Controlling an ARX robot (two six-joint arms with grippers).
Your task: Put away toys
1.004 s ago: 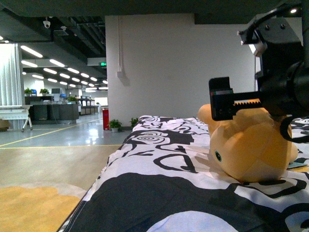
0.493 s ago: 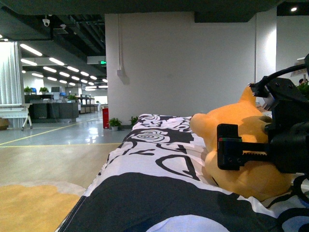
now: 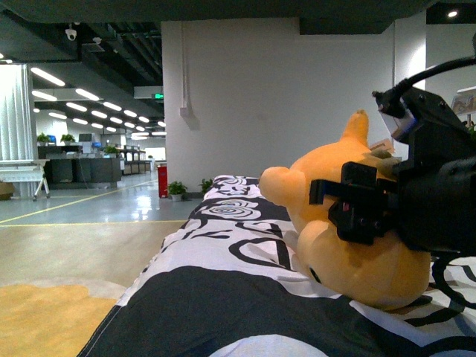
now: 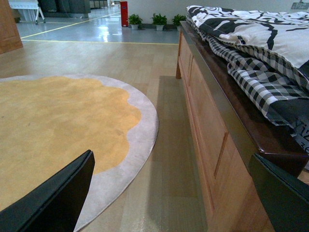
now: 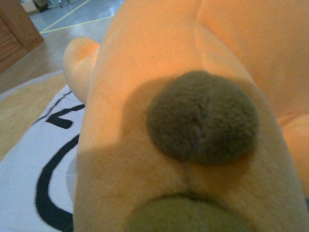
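The right gripper [image 3: 351,207] covers part of the plush animal [image 3: 349,269]; whether its fingers clamp it is hidden.

Quilt [image 3: 223,260] left of plush [image 3: 357,260]: bare, open run to the far end. Plush fills the right side. Right gripper [image 3: 349,208] sits against its near face and blocks that approach. Right wrist view: mostly plush fur, quilt, rug and floor showing past it on the left. Left gripper [image 4: 169,203], fingers wide apart, is low over floor [image 4: 171,159]. Bed frame [image 4: 212,140] walls off its right. Rug [image 4: 58,125] on the left lies unobstructed.
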